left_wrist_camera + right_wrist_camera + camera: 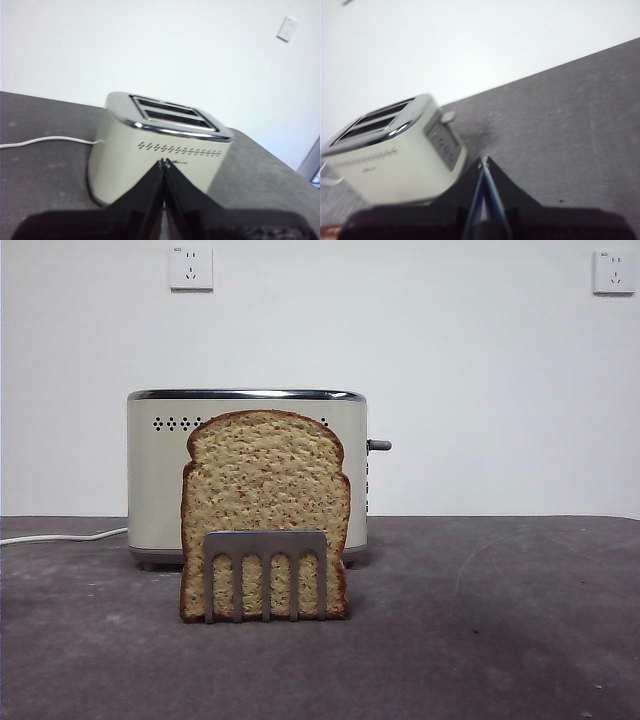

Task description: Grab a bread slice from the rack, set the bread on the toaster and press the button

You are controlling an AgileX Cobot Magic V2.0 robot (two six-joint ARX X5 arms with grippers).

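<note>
A tan speckled slice of bread [265, 490] with a dark crust stands upright in the small grey rack [266, 545] at the front of the table. The cream toaster [160, 475] with a chrome rim stands right behind it; its grey lever [379, 445] sticks out on the right side. The toaster also shows in the left wrist view [150, 150] with two empty slots, and in the right wrist view [395, 160]. My left gripper [163, 162] is shut and empty, held in front of the toaster. My right gripper [484, 161] is shut and empty, off the toaster's lever end. Neither arm shows in the front view.
A white power cord [60, 536] runs from the toaster to the left across the dark grey table [500, 620]. A white wall with two sockets [191, 267] stands behind.
</note>
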